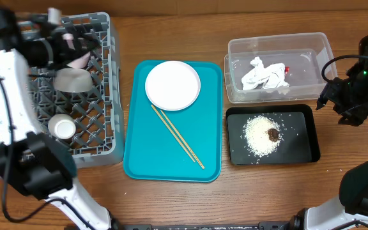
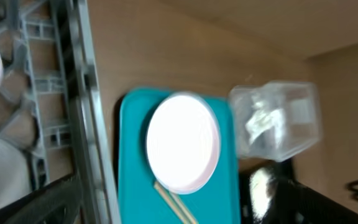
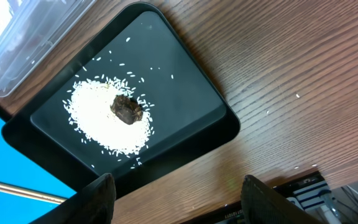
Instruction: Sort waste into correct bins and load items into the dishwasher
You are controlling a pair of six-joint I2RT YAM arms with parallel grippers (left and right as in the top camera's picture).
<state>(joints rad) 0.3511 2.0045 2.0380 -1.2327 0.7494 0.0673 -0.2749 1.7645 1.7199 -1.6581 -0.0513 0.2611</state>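
Observation:
The grey dishwasher rack (image 1: 101, 137) at the left holds a pink bowl (image 1: 78, 59), a grey bowl (image 1: 73, 80) and a white cup (image 1: 62, 126). My left gripper (image 1: 64, 43) hovers over the rack's back part beside the pink bowl, open and empty. In its blurred wrist view one dark finger (image 2: 42, 202) shows at the lower left. The white plate (image 1: 172, 85) and the chopsticks (image 1: 177, 136) lie on the teal tray (image 1: 139, 153). The clear tub (image 1: 312, 51) holds the napkin (image 1: 265, 75) and the red wrapper (image 1: 287, 69). Rice (image 3: 104, 115) with a brown bit (image 3: 127, 109) lies in the black tray (image 3: 185, 74). My right gripper (image 3: 179, 205) is open over bare wood beside that tray.
The teal tray sits between the rack and the two bins. The clear tub is behind the black tray, almost touching it. The wooden table's front edge lies near my right arm (image 1: 363, 76), with cabling there.

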